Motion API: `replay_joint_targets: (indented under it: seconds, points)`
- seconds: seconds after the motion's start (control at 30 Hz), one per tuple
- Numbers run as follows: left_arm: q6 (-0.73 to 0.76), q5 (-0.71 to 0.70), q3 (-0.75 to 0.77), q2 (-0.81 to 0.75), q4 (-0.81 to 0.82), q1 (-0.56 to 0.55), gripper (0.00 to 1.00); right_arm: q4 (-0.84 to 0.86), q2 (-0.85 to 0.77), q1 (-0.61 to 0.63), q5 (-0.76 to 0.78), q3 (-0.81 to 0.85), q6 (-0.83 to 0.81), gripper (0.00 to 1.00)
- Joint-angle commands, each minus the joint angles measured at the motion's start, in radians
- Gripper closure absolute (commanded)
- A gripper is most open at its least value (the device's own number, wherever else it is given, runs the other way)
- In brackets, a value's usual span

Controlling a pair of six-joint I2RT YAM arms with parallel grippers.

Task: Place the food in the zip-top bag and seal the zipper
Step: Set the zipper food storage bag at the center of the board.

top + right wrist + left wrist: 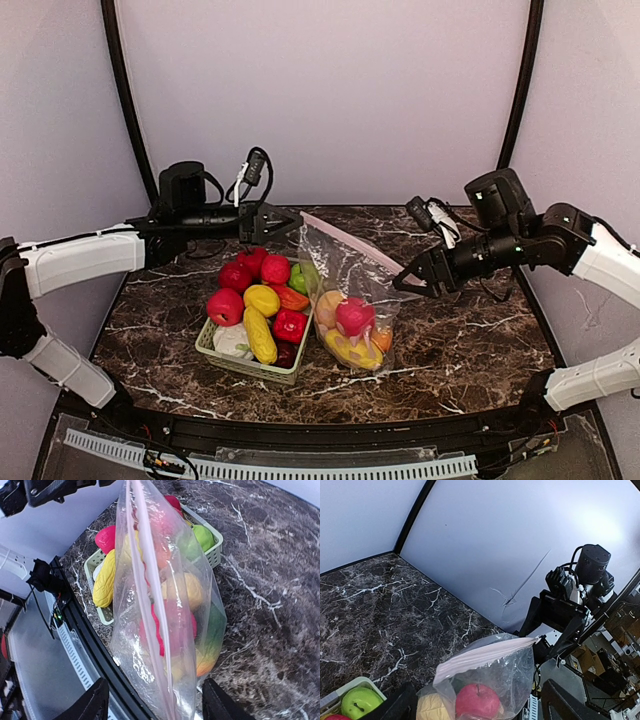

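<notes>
The zip-top bag [345,290] stands on the table, holding a red apple [354,316] and yellow, tan and orange food. Its pink zipper [350,243] runs along the top, between my two grippers. My left gripper [287,222] is open at the zipper's far-left end. In the left wrist view its fingers straddle the bag [520,675] without touching it. My right gripper [403,283] is open at the zipper's right end. In the right wrist view the bag [165,610] and zipper [145,555] stand between its spread fingers. More food [261,300] lies in the basket.
The pale green slatted basket [250,367] sits against the bag's left side, full of red, yellow, green and white toy food. The table is dark marble [470,350] with a black raised rim. Pale walls close in the back and sides.
</notes>
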Motion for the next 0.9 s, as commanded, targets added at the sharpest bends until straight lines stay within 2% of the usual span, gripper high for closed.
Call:
replay_joint_targets:
  seconds: [0.0, 0.13, 0.2, 0.3, 0.53, 0.67, 0.87]
  points:
    - [0.044, 0.013, 0.046, 0.035, -0.049, -0.024, 0.20, 0.063, 0.028, -0.007, -0.073, -0.016, -0.006, 0.49]
    - [0.028, 0.012, 0.050, 0.045, -0.025, -0.032, 0.32, 0.099, 0.027, -0.003, -0.117, -0.020, -0.009, 0.83]
    - [0.030, 0.005, 0.052, 0.044, -0.029, -0.034, 0.34, 0.104, 0.021, 0.001, -0.103, -0.020, -0.011, 0.99]
    - [0.060, -0.028, 0.053, 0.027, -0.051, -0.039, 0.34, 0.119, 0.004, 0.008, -0.092, -0.020, -0.021, 1.00]
    - [0.308, -0.234, 0.128, -0.063, -0.253, -0.114, 0.16, 0.135, 0.033, 0.064, -0.090, 0.027, -0.064, 1.00]
    - [0.331, -0.290, 0.129, -0.107, -0.275, -0.122, 0.13, 0.118, 0.093, 0.124, -0.010, 0.076, -0.095, 1.00]
    - [0.314, -0.353, 0.076, -0.174, -0.310, -0.122, 0.11, 0.119, 0.206, 0.211, 0.021, 0.131, -0.116, 1.00]
